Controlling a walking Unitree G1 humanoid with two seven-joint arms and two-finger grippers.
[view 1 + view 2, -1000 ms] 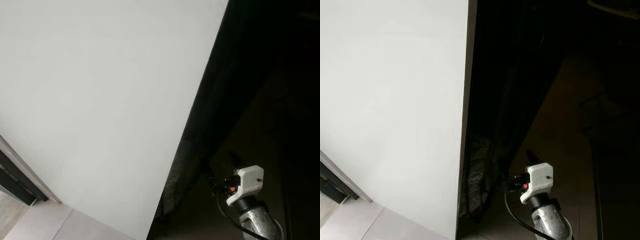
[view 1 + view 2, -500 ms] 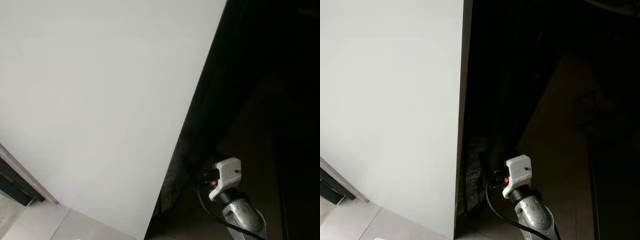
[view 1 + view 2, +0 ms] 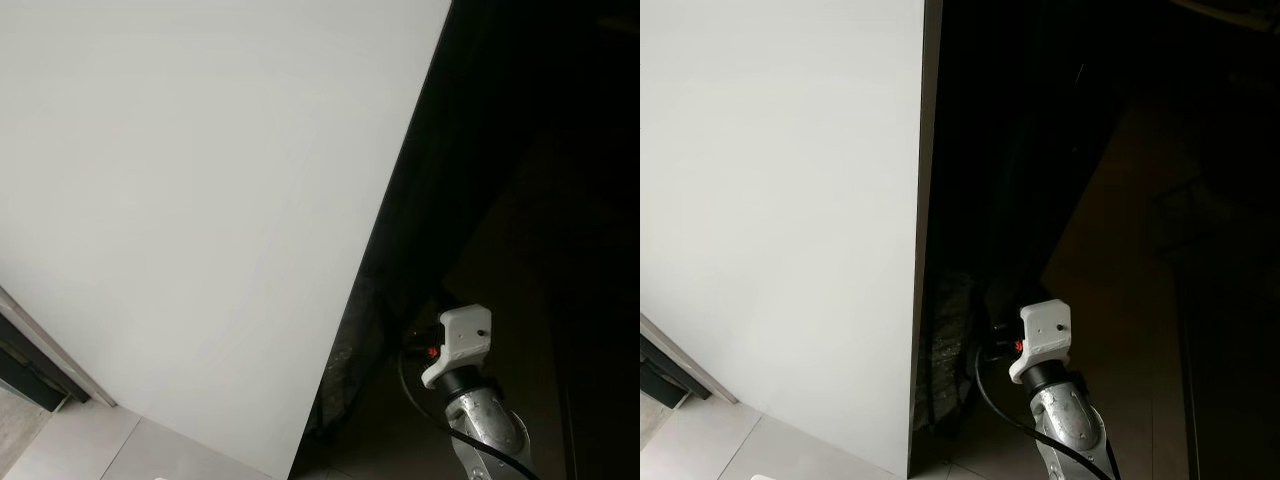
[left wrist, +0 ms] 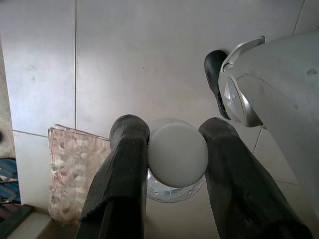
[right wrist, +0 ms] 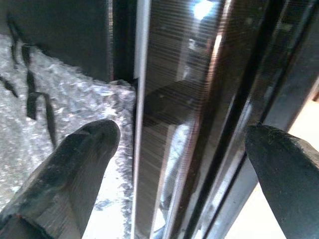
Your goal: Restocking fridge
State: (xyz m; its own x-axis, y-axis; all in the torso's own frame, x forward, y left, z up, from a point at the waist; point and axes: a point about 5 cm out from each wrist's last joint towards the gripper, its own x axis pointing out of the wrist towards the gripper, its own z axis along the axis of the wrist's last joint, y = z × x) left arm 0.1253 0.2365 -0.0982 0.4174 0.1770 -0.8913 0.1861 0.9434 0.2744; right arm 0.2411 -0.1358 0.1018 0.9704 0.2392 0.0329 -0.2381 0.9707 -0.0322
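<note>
Bottle: a clear plastic bottle (image 4: 175,185) with a pale ribbed cap (image 4: 177,154), hanging cap-up over the tiled floor (image 4: 149,64), low at the robot's left side.
Left tool: the left tool (image 4: 177,159) is clamped on the bottle's cap, one black finger (image 4: 124,164) pressed against each side of it.
How it will handle: I'd guess light to middling in weight, depending on the fill, which I can't see; the body looks thin and likely to give under a squeeze, and smooth enough to slip.
Where to hold: the cap is stiff and ribbed, so the grip there looks sound, though the bottle may swing below it; for setting it on a shelf, the neck seems the safer place.
Fridge door: a dark glossy door edge (image 5: 169,124) stands close to the right tool, beside a white panel (image 3: 200,200).
Right tool: the right tool (image 5: 184,164) has its fingers spread wide, straddling that edge without clearly touching it; bubble wrap (image 5: 60,109) sits just beside one finger.
Right arm: the silver arm with its white wrist housing (image 3: 460,340) reaches into the dark gap next to the panel.
Floor nearby: a worn patterned mat (image 4: 75,174) lies to one side of the bottle, across from a black shoe (image 4: 215,67).
</note>
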